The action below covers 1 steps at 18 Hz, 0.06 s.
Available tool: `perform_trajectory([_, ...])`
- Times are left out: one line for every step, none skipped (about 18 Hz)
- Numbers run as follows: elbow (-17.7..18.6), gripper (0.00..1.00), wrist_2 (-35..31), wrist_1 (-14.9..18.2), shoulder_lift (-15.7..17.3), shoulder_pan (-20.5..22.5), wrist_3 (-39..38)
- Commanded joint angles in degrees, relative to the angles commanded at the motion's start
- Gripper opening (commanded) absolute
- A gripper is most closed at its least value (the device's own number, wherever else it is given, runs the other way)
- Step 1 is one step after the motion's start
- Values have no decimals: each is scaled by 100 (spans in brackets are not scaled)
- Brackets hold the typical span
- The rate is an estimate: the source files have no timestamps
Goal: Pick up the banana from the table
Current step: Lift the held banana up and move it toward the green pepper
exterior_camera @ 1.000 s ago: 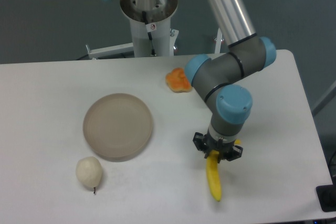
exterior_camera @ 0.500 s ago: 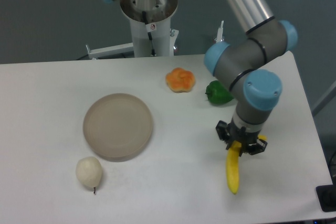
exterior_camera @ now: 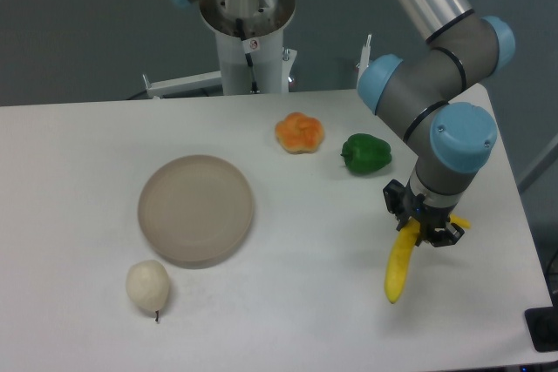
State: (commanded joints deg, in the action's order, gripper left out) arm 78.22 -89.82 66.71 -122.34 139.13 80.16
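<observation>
Gripper (exterior_camera: 425, 226) clamped on the upper end of the banana (exterior_camera: 399, 267), near the right edge of the table (exterior_camera: 78, 180), toward the front right corner. Banana hangs down from between the fingers, tilted, lower tip pointing front-left; a short yellow stub pokes out on the gripper's right side. Cannot tell whether the lower tip touches the tabletop or sits just above it.

No readable writing anywhere; small sticker with a red mark on the white robot base column (exterior_camera: 250, 41) at the back edge, too small to read.

Round tan-grey plate (exterior_camera: 196, 209) left of centre, nothing in it. Pale pear (exterior_camera: 147, 285) with stem just beside the plate's front-left rim, toward the front edge. Orange lumpy fruit-like item (exterior_camera: 299, 132) toward the back, centre. Green pepper (exterior_camera: 365, 153) just right of it, apart from it, behind the gripper.
</observation>
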Motion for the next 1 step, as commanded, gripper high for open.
perform_trajectory([9, 7, 0, 0, 0, 0, 0])
